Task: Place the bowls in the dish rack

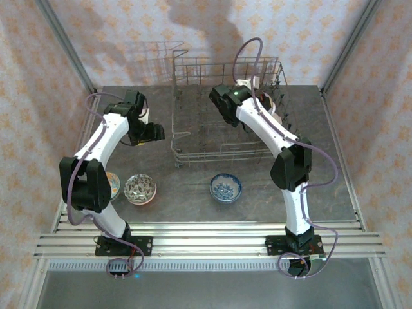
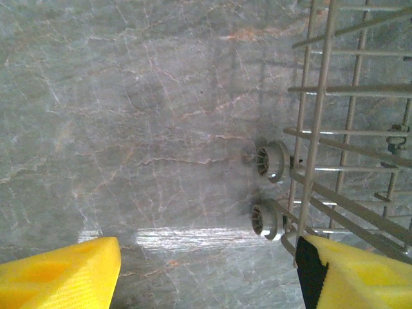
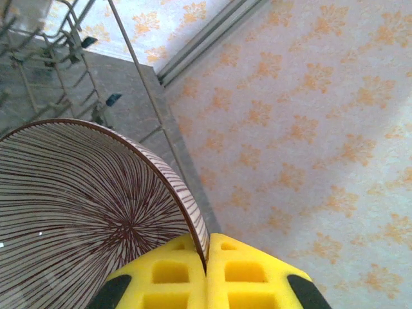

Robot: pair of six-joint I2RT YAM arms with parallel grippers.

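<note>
Right gripper was pressed together on the rim of a brown-striped bowl, one pad inside and one outside. The bowl stood on edge over the dish rack. Left gripper was spread wide and held nothing, well above the table just beside the rack's left wall and its small wheels.

Risks, as judged:
- The grip took the thin rim only, so the bowl could swing or slip out if it knocked a tine on the way down.
- A tilted release between wrong tines could leave it loose or chip it.
- The left finger near the wire could nudge the rack.

Unclear:
- From above, the wrist covered the held bowl, so its slot could not be told.
- Three bowls remained on the table: a blue-patterned bowl, a glossy bowl, and a third bowl half hidden by the left arm.
</note>
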